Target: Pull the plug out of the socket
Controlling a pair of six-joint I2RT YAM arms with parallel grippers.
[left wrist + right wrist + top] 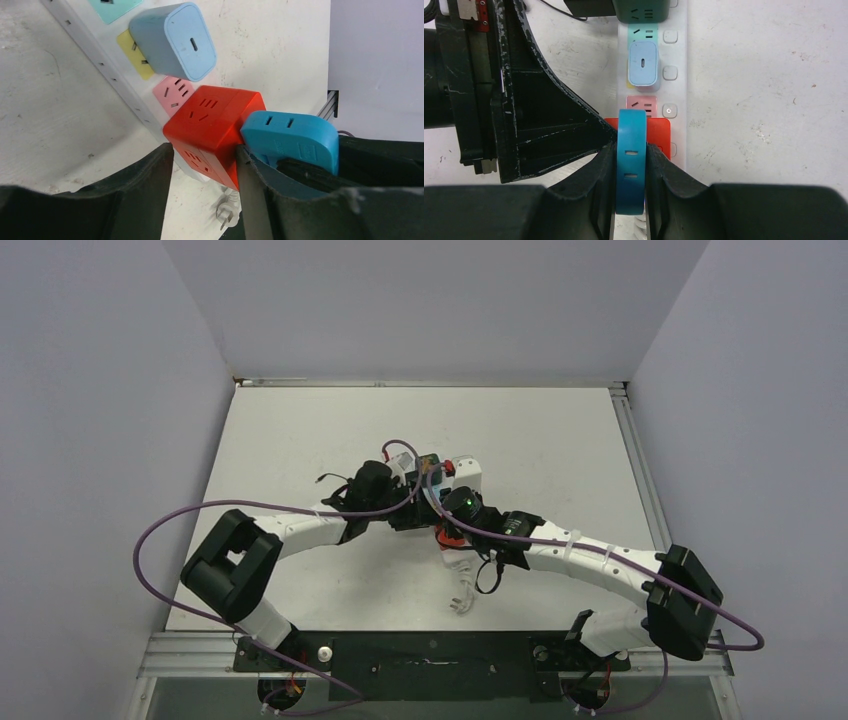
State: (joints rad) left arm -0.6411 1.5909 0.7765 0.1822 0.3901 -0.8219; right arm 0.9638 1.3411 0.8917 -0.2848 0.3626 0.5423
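The white power strip (678,90) lies on the table, also seen in the top view (468,478). A red cube adapter (210,125) sits in its end outlet, and a blue plug (631,145) sticks out of the cube's side. My right gripper (631,165) is shut on the blue plug, one finger on each flat face. My left gripper (205,160) straddles the red cube with both fingers closing on its sides. The blue plug (290,135) lies just beyond my left gripper's right finger. In the top view both grippers (415,512) (447,520) meet over the strip.
A light blue charger (643,62) sits in the yellow outlet and a dark green adapter (641,10) at the strip's far end. The pink outlet (172,92) is free. The strip's own short cord and plug (225,212) lie loose by the cube.
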